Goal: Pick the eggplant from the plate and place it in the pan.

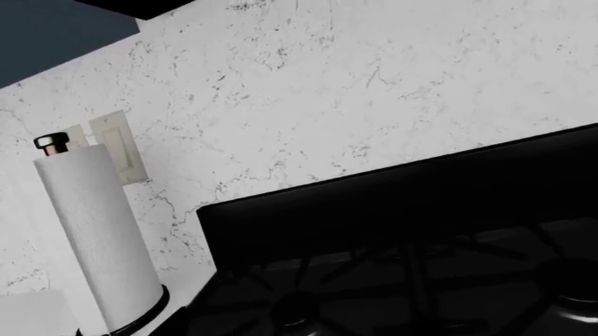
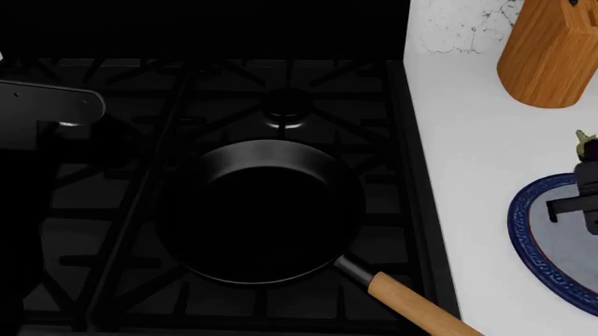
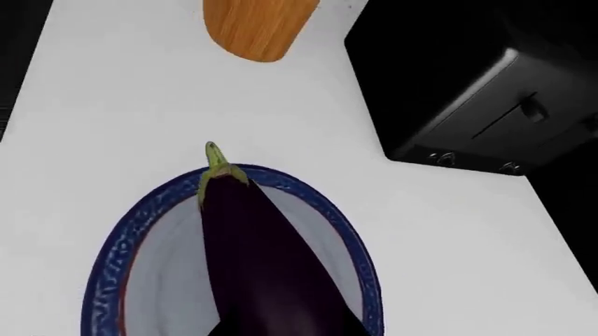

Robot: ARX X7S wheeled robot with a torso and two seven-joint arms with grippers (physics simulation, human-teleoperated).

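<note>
Hovering over the plate (image 3: 112, 259), my right gripper (image 2: 587, 199) hid its jaws, so I couldn't tell their state; the eggplant was there, the pan on the stove (image 2: 103, 210).

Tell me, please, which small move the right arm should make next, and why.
Probably make sure the right gripper is closed on the eggplant, since I can't tell whether it already is, then lift and carry it left toward the pan. The eggplant is at the plate, directly under the wrist camera, and the pan on the stove is empty.
</note>
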